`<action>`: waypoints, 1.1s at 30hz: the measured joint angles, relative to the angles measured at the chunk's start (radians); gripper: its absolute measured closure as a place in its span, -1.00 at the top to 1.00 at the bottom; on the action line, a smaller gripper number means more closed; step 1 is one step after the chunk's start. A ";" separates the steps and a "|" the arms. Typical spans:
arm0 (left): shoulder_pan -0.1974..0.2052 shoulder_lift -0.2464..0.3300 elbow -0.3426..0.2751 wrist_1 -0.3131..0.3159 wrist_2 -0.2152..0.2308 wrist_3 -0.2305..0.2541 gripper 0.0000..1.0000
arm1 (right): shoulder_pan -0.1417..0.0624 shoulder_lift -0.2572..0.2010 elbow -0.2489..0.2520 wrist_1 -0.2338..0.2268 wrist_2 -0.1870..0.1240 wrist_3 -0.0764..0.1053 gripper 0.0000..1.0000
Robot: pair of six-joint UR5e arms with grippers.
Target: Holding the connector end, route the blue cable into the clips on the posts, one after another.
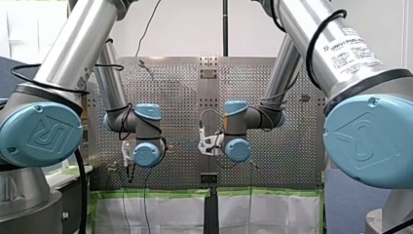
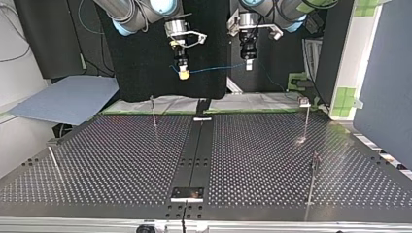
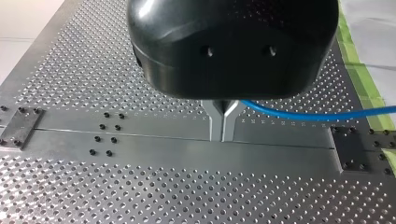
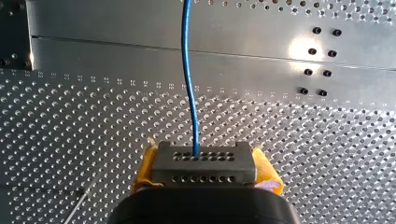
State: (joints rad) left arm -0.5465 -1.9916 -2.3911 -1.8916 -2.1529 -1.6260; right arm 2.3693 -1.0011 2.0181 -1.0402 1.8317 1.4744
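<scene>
Both grippers hang high above the perforated table (image 2: 121, 160), with the blue cable (image 2: 214, 69) strung between them. In the right wrist view my right gripper (image 4: 205, 161) has its yellow pads (image 4: 145, 168) shut on a dark grey connector block (image 4: 204, 171), and the blue cable (image 4: 188, 74) leaves the block straight ahead. My left gripper (image 3: 223, 133) has its metal fingers pressed together, and the cable (image 3: 317, 115) comes out sideways from their upper part. In the top view my right gripper (image 2: 183, 73) is at the left and my left gripper (image 2: 248, 64) at the right.
Thin posts stand on the table: one (image 2: 153, 110) at the back left of the top view, one with a clip (image 2: 306, 116) at the back right, one (image 2: 313, 179) nearer on the right, and a leaning one (image 2: 54, 162) at the left edge. A dark rail (image 2: 194, 155) runs down the middle.
</scene>
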 joint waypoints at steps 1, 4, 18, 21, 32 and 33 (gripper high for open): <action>0.000 0.000 0.000 0.000 0.000 0.000 -1.00 | 0.000 0.000 0.000 0.000 0.000 0.000 -1.00; 0.000 0.000 0.000 0.000 0.000 0.000 -1.00 | 0.000 0.000 0.000 0.000 0.000 0.000 -1.00; 0.000 0.000 0.000 0.000 0.000 0.000 -0.90 | 0.000 0.000 0.000 0.000 0.000 0.000 -1.00; 0.000 0.000 0.000 0.000 0.000 0.000 -1.00 | 0.000 0.000 0.000 0.000 0.000 0.000 -1.00; 0.000 0.000 0.000 0.000 0.000 0.000 -1.00 | 0.000 0.000 0.000 0.000 0.000 0.000 -1.00; 0.000 0.000 0.000 0.000 0.000 0.000 -1.00 | 0.000 0.000 0.000 0.000 0.000 0.000 -1.00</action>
State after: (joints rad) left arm -0.5465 -1.9916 -2.3911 -1.8916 -2.1528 -1.6259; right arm 2.3692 -1.0011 2.0181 -1.0402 1.8318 1.4744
